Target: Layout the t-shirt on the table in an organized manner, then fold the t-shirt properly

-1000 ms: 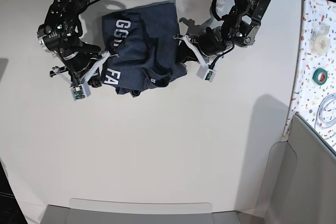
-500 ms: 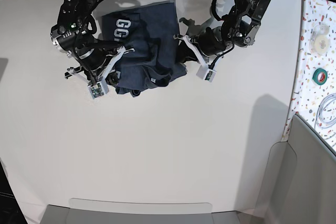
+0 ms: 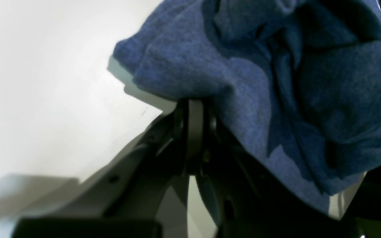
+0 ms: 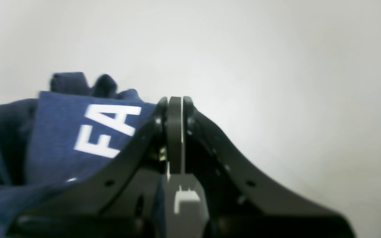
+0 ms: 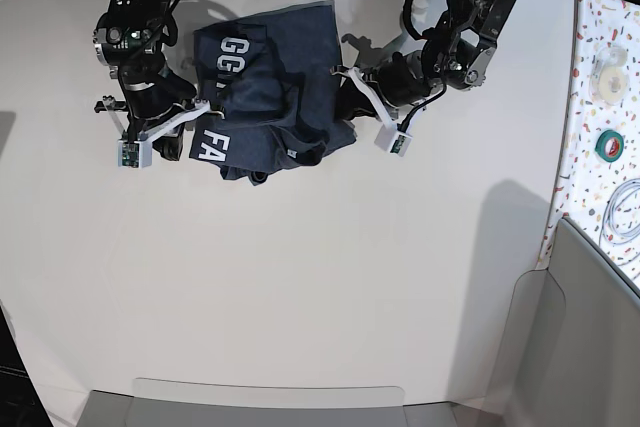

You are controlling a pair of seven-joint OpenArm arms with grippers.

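Laying-out is in hand: t-shirt (image 5: 272, 87) lies bunched on worktop (image 5: 300, 287); left claw (image 3: 193, 109) is clenched on its cloth, right claw (image 4: 175, 132) clenched empty; spreading is called for next.

Speckled confetti-patterned strip (image 5: 603, 97) along the right edge, grey panel (image 5: 590, 337) at lower right, even light

White block capitals on the t-shirt (image 5: 268, 87) — "GG" on its upper fold, "FA" on the lower; remaining letters hidden.
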